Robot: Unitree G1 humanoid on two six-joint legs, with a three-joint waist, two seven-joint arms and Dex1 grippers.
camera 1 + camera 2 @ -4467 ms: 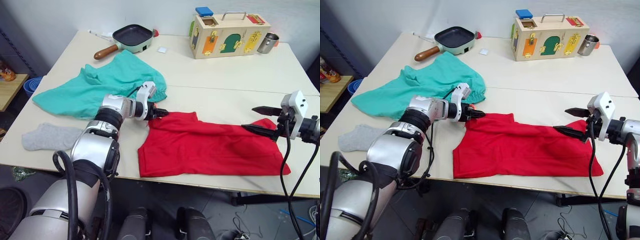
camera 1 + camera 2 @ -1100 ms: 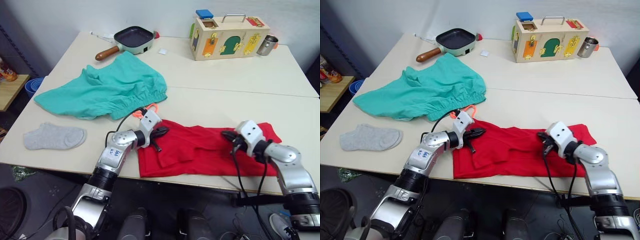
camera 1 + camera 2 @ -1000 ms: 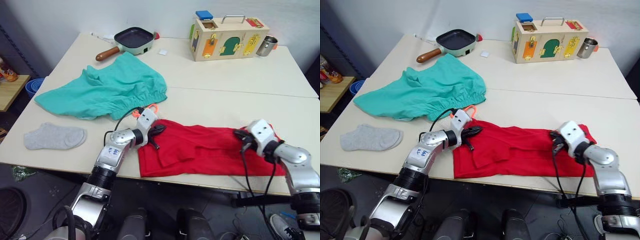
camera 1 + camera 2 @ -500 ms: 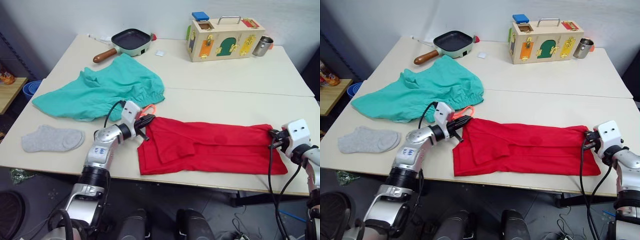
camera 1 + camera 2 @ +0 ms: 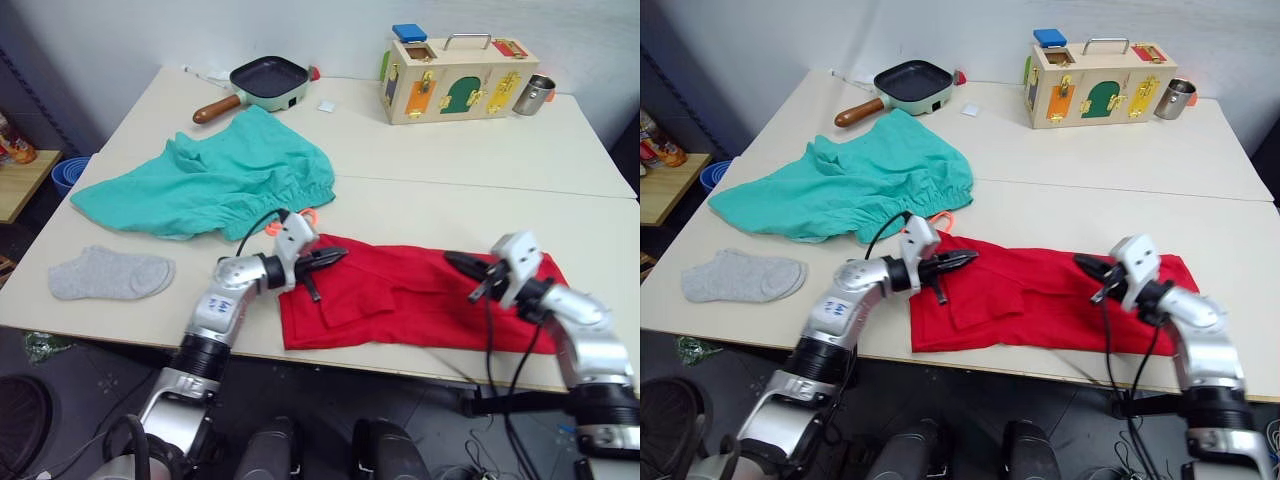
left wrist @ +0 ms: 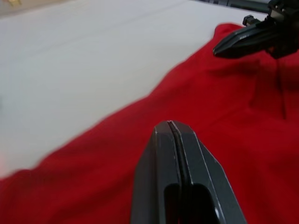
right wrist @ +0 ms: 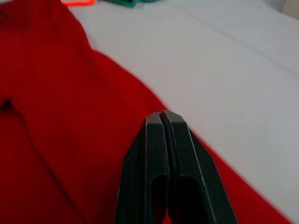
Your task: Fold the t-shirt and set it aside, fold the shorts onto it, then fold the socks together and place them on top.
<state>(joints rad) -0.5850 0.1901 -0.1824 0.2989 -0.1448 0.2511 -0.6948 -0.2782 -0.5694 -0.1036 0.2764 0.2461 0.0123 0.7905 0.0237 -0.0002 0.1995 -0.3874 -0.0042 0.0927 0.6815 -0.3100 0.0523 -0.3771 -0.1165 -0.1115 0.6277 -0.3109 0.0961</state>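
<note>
The red t-shirt [image 5: 400, 300] lies in a long band near the table's front edge, with a fold across its left part. My left gripper [image 5: 338, 255] is shut, its tip over the shirt's left end. My right gripper [image 5: 452, 259] is shut too, over the shirt's right half and pointing at the left one. The wrist views show each pair of fingers [image 6: 170, 140] [image 7: 161, 135] pressed together above red cloth, with none pinched between them. The teal-green shorts [image 5: 210, 180] lie spread behind the left arm, the orange drawstring [image 5: 305, 215] showing. A grey sock [image 5: 110, 275] lies at the front left.
At the back of the table stand a frying pan [image 5: 265, 77], a wooden latch box [image 5: 458, 65] and a metal cup [image 5: 535, 93]. A small white piece [image 5: 324, 104] lies near the pan. A side table with a blue bin [image 5: 65, 170] stands past the left edge.
Half a second ago the grippers were at the shirt's two ends. Both have since moved inward over the cloth, towards each other, and the shirt is no longer stretched flat.
</note>
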